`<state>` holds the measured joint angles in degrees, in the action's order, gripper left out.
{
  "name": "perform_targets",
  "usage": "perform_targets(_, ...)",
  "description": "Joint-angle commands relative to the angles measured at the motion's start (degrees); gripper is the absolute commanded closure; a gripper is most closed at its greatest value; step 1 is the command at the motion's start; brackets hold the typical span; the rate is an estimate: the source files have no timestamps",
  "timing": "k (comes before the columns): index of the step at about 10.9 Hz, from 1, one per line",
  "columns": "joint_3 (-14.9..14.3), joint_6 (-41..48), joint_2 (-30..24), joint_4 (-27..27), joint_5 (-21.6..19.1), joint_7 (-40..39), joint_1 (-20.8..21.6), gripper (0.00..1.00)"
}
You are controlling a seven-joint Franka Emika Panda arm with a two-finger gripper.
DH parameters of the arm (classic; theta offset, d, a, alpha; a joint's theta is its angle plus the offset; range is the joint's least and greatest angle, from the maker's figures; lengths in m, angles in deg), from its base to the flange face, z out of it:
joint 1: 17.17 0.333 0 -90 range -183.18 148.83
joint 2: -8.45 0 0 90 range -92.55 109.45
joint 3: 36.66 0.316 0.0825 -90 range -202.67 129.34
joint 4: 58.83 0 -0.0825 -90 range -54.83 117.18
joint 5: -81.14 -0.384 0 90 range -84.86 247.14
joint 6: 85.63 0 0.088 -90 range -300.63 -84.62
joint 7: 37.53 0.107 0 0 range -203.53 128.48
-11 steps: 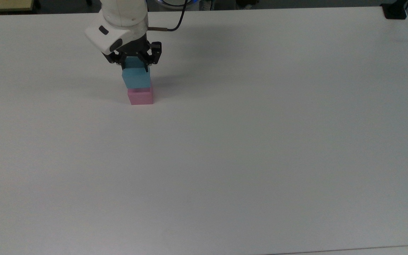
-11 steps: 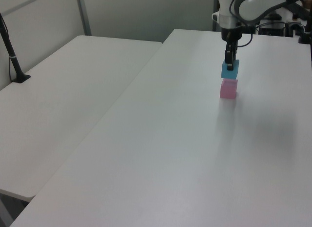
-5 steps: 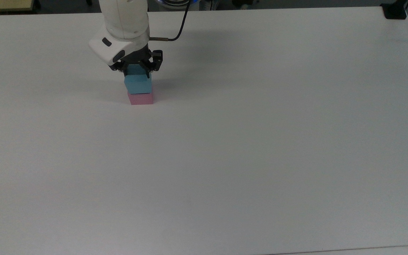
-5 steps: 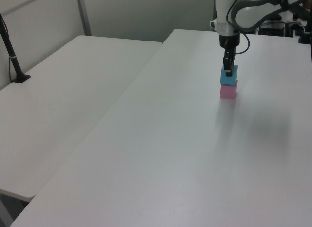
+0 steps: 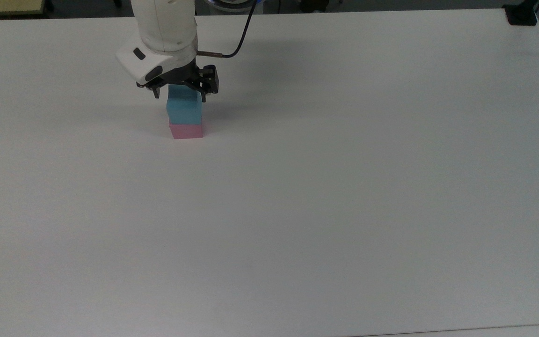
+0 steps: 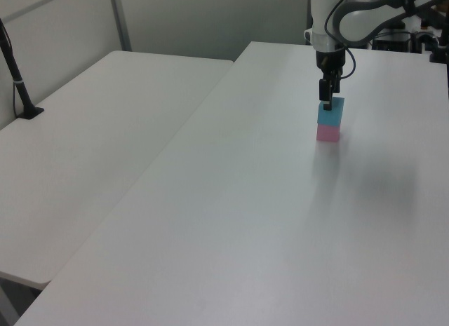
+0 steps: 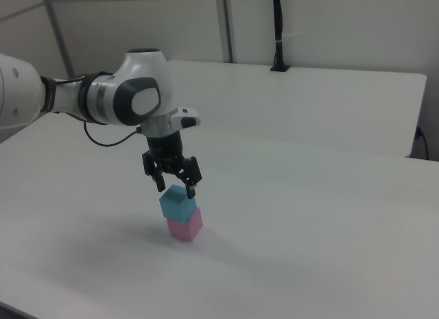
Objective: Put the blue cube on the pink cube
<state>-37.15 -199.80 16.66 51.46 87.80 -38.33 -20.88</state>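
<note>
blue cube (image 5: 184,110) atop pink cube (image 5: 186,130), gripper (image 5: 181,92) fingers spread wide just above, w/o contact

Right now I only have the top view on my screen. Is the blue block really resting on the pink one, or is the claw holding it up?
Observer: In the right view the blue cube sits directly on the pink cube, with no gap between them.
Operator: So has the claw let go?
Observer: The right view shows the claw open, spread wider than the blue cube and hanging about level with its top.
Operator: Is the stack straight?
Observer: In the left view the two cubes roughly line up, and the pink cube stands flat on the table.
</note>
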Motion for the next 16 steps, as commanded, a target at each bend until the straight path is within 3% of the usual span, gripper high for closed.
perform_targets(1,-0.48,5.68,-3.35,-2.6,-0.42,3.34,0.37,0.0)
perform_targets(5,-1.79,20.62,-11.7,-11.74,-2.17,6.08,0.45,0.0)
perform_targets(7,-7.04,26.87,-14.52,-16.75,-7.95,6.16,2.03,0.0)
perform_targets(9,-11.36,29.43,-16.37,-19.66,-9.47,6.08,4.57,0.0)
perform_targets(11,-11.29,27.61,-17.08,-19.41,-8.43,4.68,4.58,0.0)
perform_targets(14,-10.68,23.3,-15.15,-18.88,-7.63,-5.14,2.57,0.0)
perform_targets(16,-10.15,22.5,-15.32,-18.79,-8.24,-5.27,1.51,0.0)
